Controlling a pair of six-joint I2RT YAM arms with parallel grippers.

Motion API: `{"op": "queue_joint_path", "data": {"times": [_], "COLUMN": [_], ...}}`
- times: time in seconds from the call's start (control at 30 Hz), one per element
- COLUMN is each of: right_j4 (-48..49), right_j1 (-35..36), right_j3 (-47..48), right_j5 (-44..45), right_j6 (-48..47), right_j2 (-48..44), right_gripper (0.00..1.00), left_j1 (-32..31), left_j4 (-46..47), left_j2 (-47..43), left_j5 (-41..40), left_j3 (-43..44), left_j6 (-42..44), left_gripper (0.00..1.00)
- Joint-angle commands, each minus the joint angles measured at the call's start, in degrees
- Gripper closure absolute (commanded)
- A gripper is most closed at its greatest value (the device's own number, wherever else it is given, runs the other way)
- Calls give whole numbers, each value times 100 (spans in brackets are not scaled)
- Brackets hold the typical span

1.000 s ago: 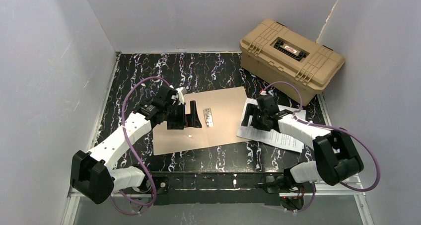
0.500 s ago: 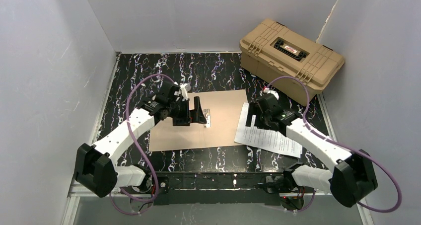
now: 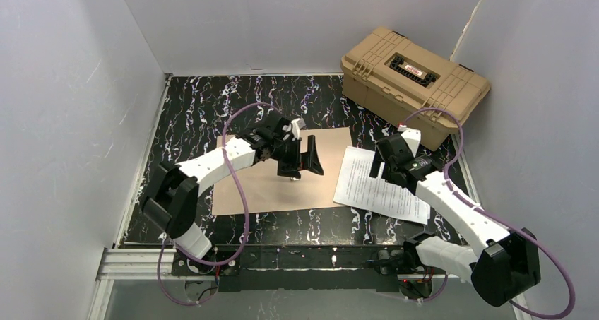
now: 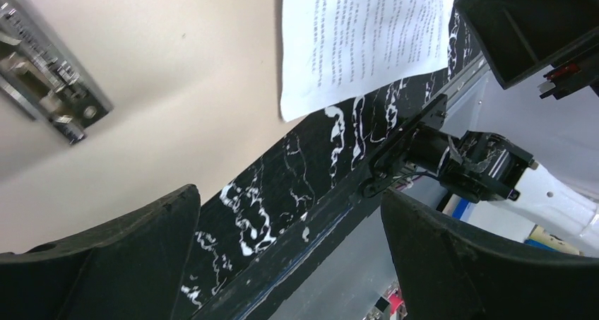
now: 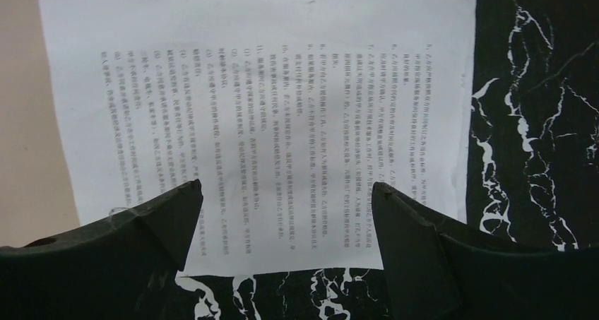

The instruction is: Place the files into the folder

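The tan case [image 3: 413, 76] crowds the back right corner, close behind the files [image 3: 364, 187], and walls [image 3: 304, 23] shut in three sides. The left gripper [image 3: 301, 163] hangs over the right part of the folder [image 3: 247, 193], the right gripper [image 3: 381, 166] over the files. Bare marbled table [image 3: 205, 108] behind the folder leaves passage.

The left end effector [image 3: 300, 164] has swung rightward across the folder [image 3: 261, 189], its arm now stretched out. The right end effector [image 3: 383, 166] has spread wider and shifted right, uncovering more of the files [image 3: 371, 193].
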Motion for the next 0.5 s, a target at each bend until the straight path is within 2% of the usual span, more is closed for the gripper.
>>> {"op": "queue_joint_path", "data": {"times": [0.0, 0.17, 0.47], "right_j4": [161, 591, 1029], "right_j1": [-540, -1673, -2805], "right_j3": [-150, -336, -553], "right_j5": [200, -532, -556], "right_j6": [-206, -539, -453], "right_j2": [-103, 16, 169], "right_gripper": [1, 1, 1], "left_j1": [-174, -276, -484], "left_j4": [301, 403, 95], "left_j2": [402, 977, 2033], "left_j5": [139, 46, -331], "left_j3": [472, 878, 1901], "left_j6": [-157, -240, -157], "left_gripper": [2, 2, 2]}}
